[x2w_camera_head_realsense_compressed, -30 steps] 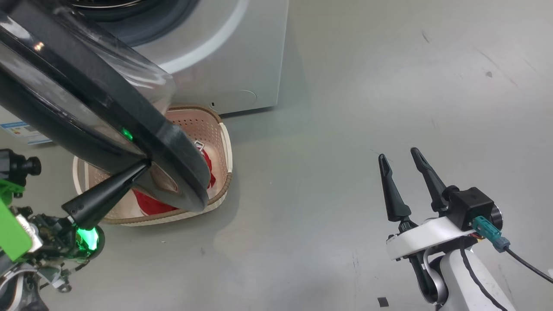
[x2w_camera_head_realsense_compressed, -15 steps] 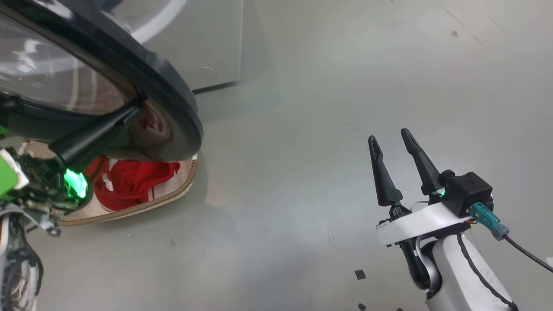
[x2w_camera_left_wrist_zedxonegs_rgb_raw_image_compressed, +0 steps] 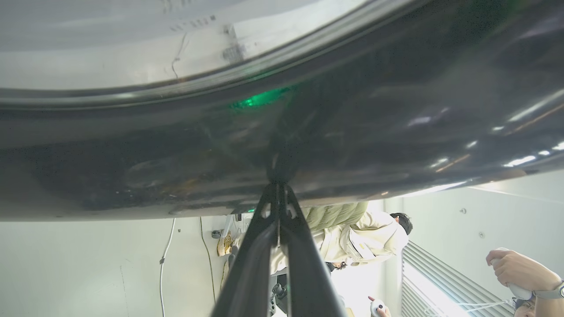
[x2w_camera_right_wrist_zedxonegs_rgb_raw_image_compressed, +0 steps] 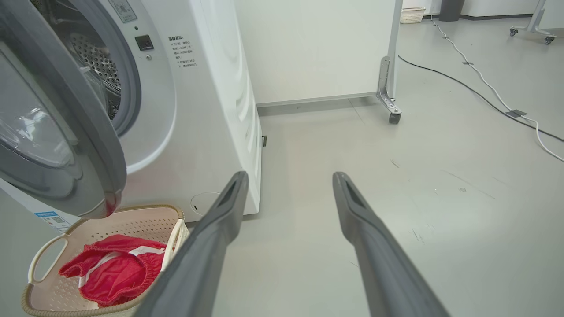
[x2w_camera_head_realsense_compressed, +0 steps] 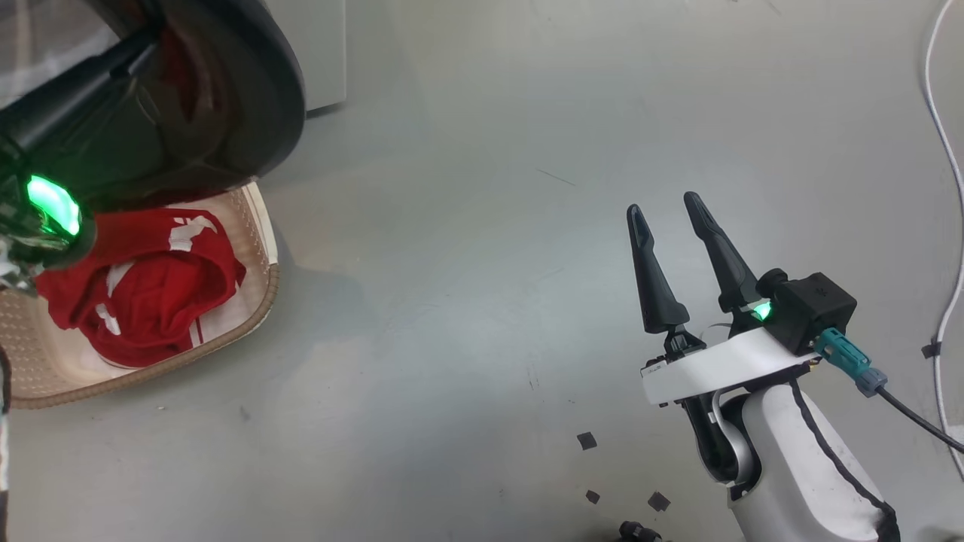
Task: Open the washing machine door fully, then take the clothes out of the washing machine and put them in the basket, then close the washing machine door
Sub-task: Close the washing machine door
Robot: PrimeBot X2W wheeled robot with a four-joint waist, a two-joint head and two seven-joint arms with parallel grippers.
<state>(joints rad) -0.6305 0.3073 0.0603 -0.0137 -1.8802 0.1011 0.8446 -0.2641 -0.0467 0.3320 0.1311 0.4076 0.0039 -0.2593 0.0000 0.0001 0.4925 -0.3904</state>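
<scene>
The washing machine door [x2w_camera_head_realsense_compressed: 248, 98], glossy black-rimmed, hangs partly open over the far end of the basket [x2w_camera_head_realsense_compressed: 260, 297]. My left gripper [x2w_camera_head_realsense_compressed: 147, 41] is shut, and its joined tips touch the door's dark rim [x2w_camera_left_wrist_zedxonegs_rgb_raw_image_compressed: 352, 114] in the left wrist view, where the left gripper [x2w_camera_left_wrist_zedxonegs_rgb_raw_image_compressed: 278, 187] holds nothing. Red clothes [x2w_camera_head_realsense_compressed: 143, 290] lie in the cream basket [x2w_camera_right_wrist_zedxonegs_rgb_raw_image_compressed: 44, 259]. The right wrist view shows the white washing machine [x2w_camera_right_wrist_zedxonegs_rgb_raw_image_compressed: 211, 110], its door [x2w_camera_right_wrist_zedxonegs_rgb_raw_image_compressed: 88, 145] ajar, and the red clothes [x2w_camera_right_wrist_zedxonegs_rgb_raw_image_compressed: 114, 273]. My right gripper [x2w_camera_head_realsense_compressed: 663, 207] stands open over bare floor, well right of the basket; its fingers [x2w_camera_right_wrist_zedxonegs_rgb_raw_image_compressed: 220, 220] are spread wide.
A white cable [x2w_camera_head_realsense_compressed: 945, 150] runs along the floor at the far right, with bits of black tape [x2w_camera_head_realsense_compressed: 586, 440] near my right arm. Beyond the washer stands a wheeled partition [x2w_camera_right_wrist_zedxonegs_rgb_raw_image_compressed: 393, 115]. A person [x2w_camera_left_wrist_zedxonegs_rgb_raw_image_compressed: 365, 237] and a hand with a controller [x2w_camera_left_wrist_zedxonegs_rgb_raw_image_compressed: 515, 273] are nearby.
The head camera has turned, so the whole picture slid up and left. More of the basket and red clothes now shows below the door. My left fingertips stay against the door's rim.
</scene>
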